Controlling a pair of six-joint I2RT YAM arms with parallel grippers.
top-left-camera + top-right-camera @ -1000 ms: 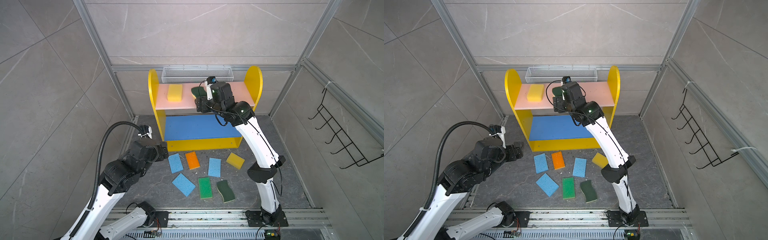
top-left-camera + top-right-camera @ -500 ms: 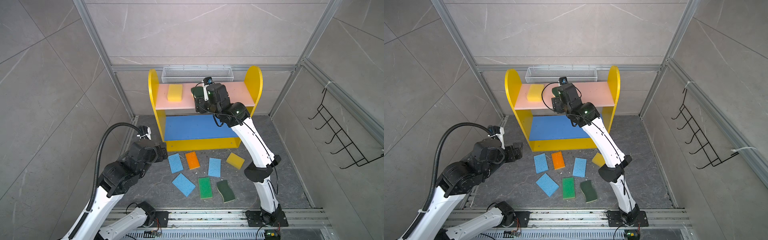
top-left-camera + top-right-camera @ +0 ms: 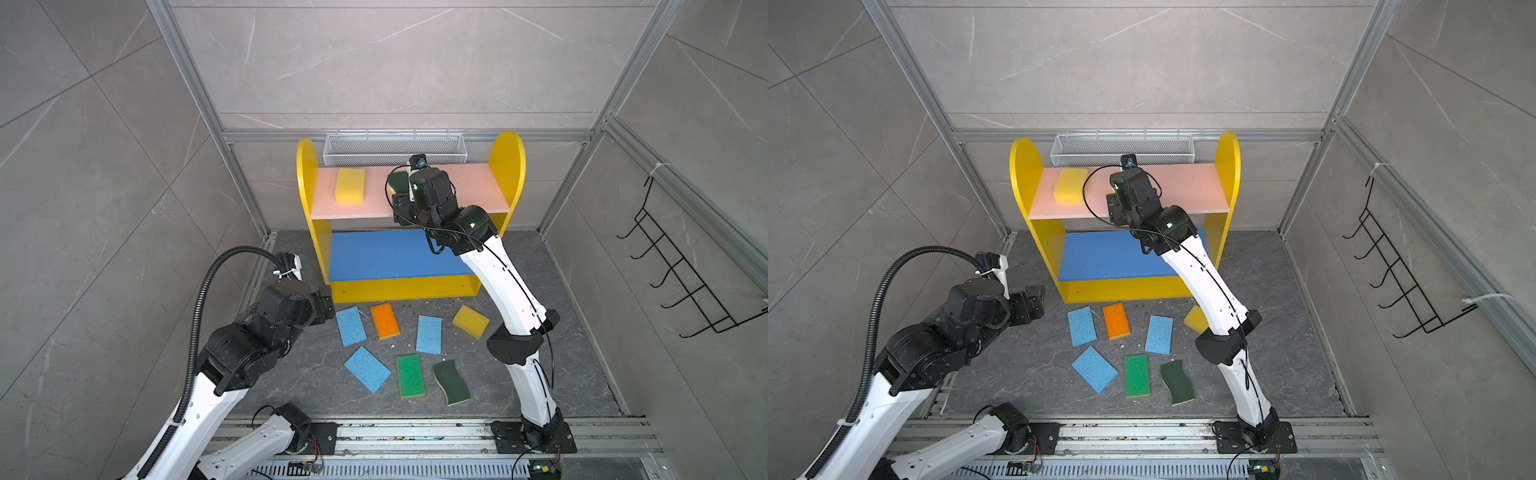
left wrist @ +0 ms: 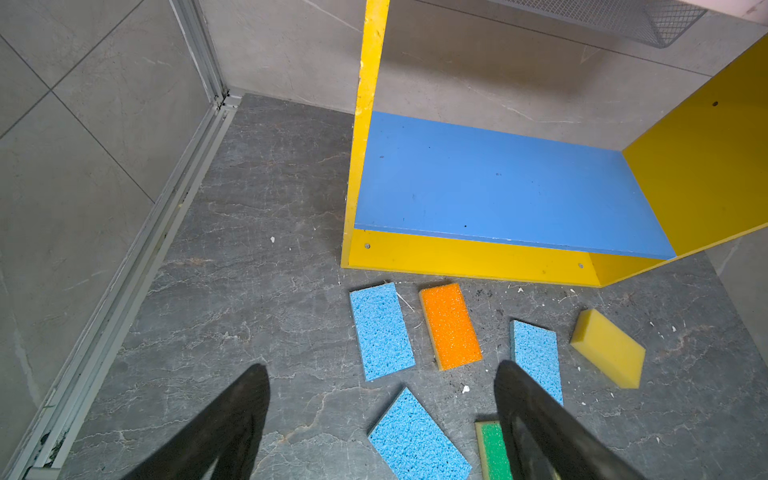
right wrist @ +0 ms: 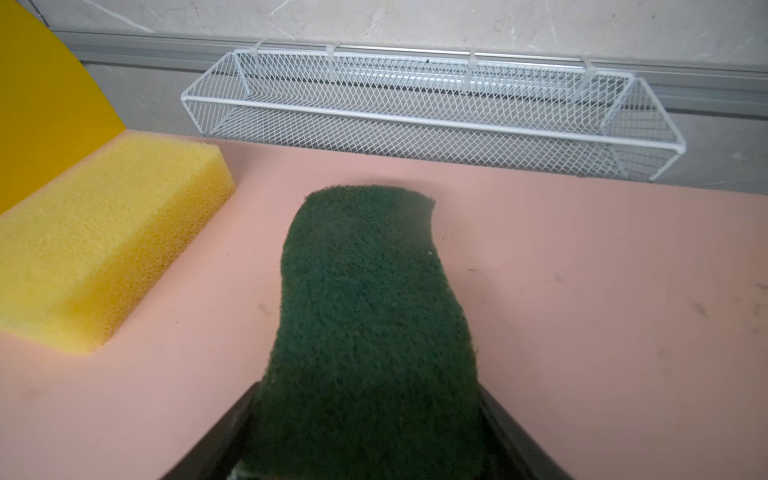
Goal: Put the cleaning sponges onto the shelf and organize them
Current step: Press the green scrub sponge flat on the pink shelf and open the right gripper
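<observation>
Gripping a wavy dark green scourer (image 5: 365, 291) by its two long sides, the right end effector (image 5: 365, 392) reaches over the pink upper board (image 3: 473, 187) of the yellow shelf (image 3: 305, 174). The scourer lies dark side up near the middle of that board; whether it rests on the board or hangs just above it, I cannot tell. A thick yellow sponge (image 3: 350, 185) sits flat on the same board toward the left side panel, apart from the scourer. A white wire mesh basket (image 3: 395, 147) hangs on the wall behind the shelf.

The left end effector (image 4: 380, 368) hovers high over the dark grey surface (image 3: 291, 374) by the shelf's front left corner, its fingers (image 4: 232, 415) spread wide and holding nothing.

Seven sponges lie loose on the surface in front of the shelf's base. Nearest the shelf, from left to right, are a light blue sponge (image 3: 351, 326), an orange sponge (image 3: 385, 320), a second light blue sponge (image 3: 429, 334) and a second yellow sponge (image 3: 471, 321). Farther forward lie a third light blue sponge (image 3: 367, 370), a bright green sponge (image 3: 410, 376) and a second wavy scourer (image 3: 451, 382).
</observation>
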